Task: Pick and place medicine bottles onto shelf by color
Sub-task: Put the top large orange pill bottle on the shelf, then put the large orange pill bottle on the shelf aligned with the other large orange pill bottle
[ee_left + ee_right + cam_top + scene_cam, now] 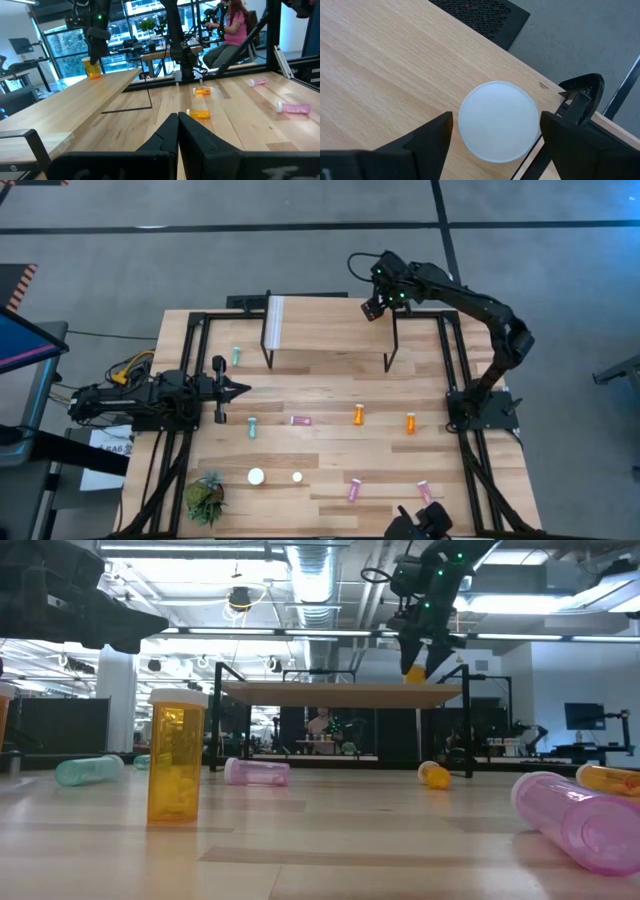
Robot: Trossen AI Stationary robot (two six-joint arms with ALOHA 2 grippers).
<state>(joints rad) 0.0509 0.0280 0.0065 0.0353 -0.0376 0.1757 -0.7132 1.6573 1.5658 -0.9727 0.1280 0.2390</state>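
An orange medicine bottle (499,121) with a white cap stands upright on the shelf (330,330) at its far right corner. My right gripper (495,120) hangs over it, open and pointing steeply down. One finger stands on either side of the cap, with narrow gaps. The bottle (92,67) also shows below that gripper (415,655) on the shelf board (340,695). My left gripper (240,390) waits shut at the table's left side, pointing level at nothing. Several more bottles lie on the tabletop, among them an orange one (359,415) and a pink one (301,420).
A larger orange bottle (175,765) stands upright near the front. Teal bottles (237,356) (252,426), another orange one (410,422) and pink ones (353,491) (423,491) lie scattered. A small green plant (205,498) sits at the near left corner. Most of the shelf board is bare.
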